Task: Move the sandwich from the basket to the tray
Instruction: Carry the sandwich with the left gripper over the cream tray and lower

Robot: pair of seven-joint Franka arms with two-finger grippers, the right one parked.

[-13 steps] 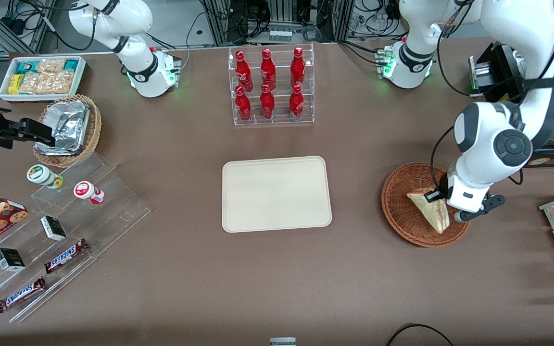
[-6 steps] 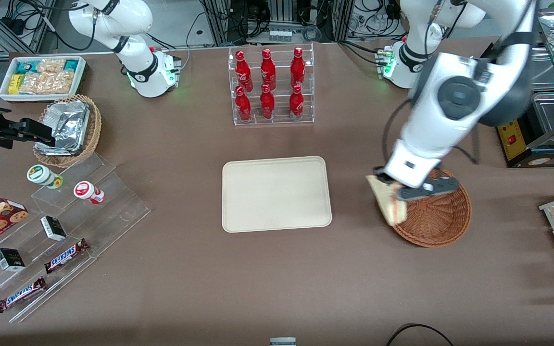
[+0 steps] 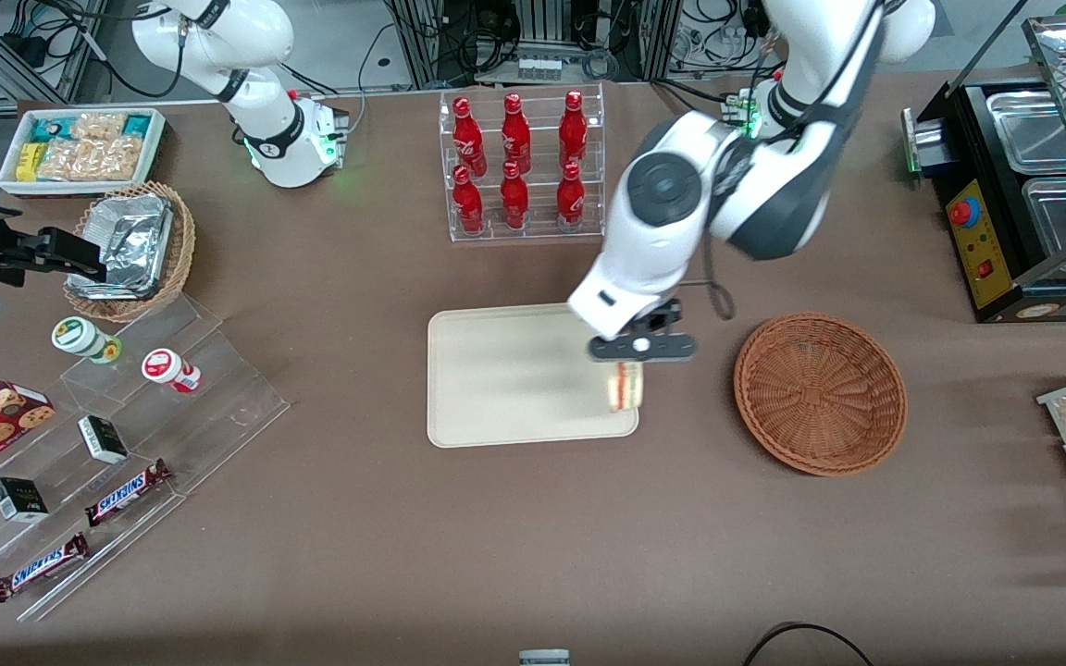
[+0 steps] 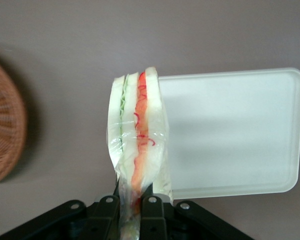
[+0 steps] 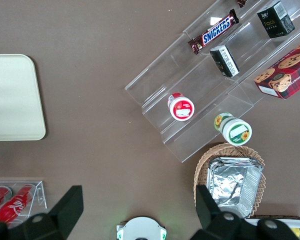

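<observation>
My left gripper (image 3: 627,363) is shut on the sandwich (image 3: 626,387), a wedge of white bread in clear wrap with red and green filling. It holds the sandwich in the air over the cream-beige tray (image 3: 505,379), at the tray's edge nearest the basket. In the left wrist view the sandwich (image 4: 138,130) hangs from the closed fingers (image 4: 151,210), with the tray (image 4: 235,135) beneath it and the basket (image 4: 2,125) off to one side. The reddish-brown wicker basket (image 3: 820,393) stands beside the tray, toward the working arm's end, with nothing in it.
A clear rack of red bottles (image 3: 519,166) stands farther from the front camera than the tray. A foil-filled wicker basket (image 3: 130,248), a white snack box (image 3: 80,148) and clear steps with snacks (image 3: 117,444) lie toward the parked arm's end. A metal warmer (image 3: 1023,194) stands toward the working arm's end.
My left gripper lifted the sandwich out of the basket and carried it sideways to above the tray's edge. The basket is left empty.
</observation>
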